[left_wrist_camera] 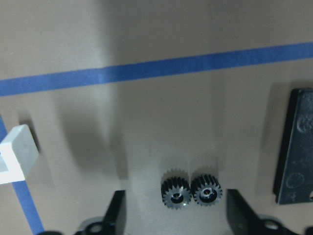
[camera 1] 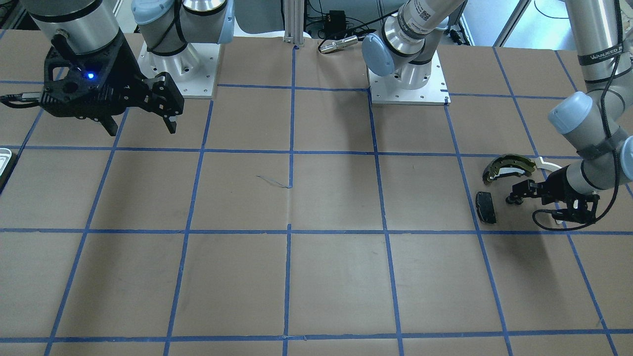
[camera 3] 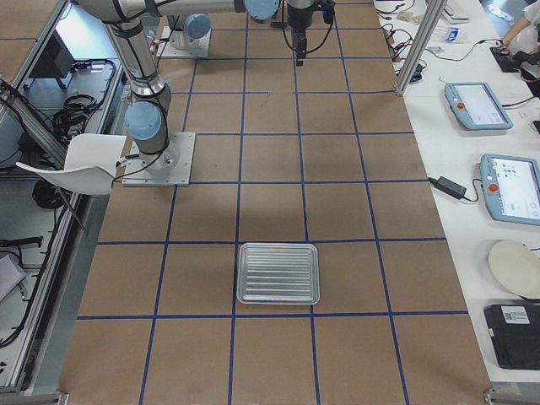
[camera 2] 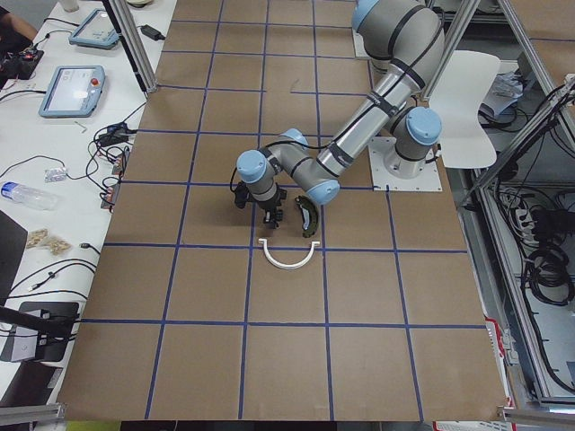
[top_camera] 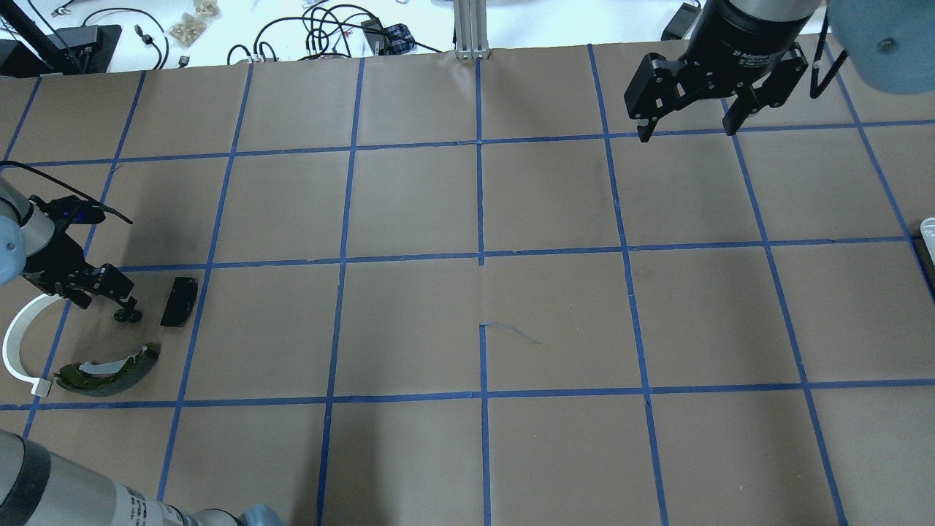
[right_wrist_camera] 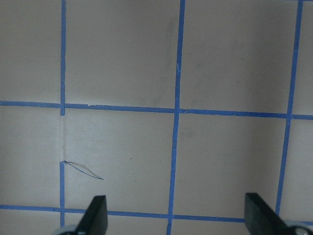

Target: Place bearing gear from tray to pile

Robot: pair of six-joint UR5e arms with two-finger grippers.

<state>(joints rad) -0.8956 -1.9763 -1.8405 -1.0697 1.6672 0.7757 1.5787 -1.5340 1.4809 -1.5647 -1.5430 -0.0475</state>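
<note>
The bearing gear (left_wrist_camera: 190,192), a black pair of small toothed wheels, lies on the brown paper between the fingers of my open left gripper (top_camera: 123,305). It also shows in the overhead view (top_camera: 128,315) and the front view (camera 1: 515,200). It sits inside the pile: black pad (top_camera: 179,301), olive-gold brake shoe (top_camera: 109,369) and white arc (top_camera: 14,343). The tray (camera 3: 278,272) lies far off at the table's other end. My right gripper (top_camera: 687,134) is open and empty, held high over the table.
The black pad (left_wrist_camera: 296,152) lies just beside one left finger, and the white arc's end (left_wrist_camera: 17,152) lies on the other side. Blue tape lines grid the brown paper. The two arm bases (camera 1: 408,81) stand at the robot's edge.
</note>
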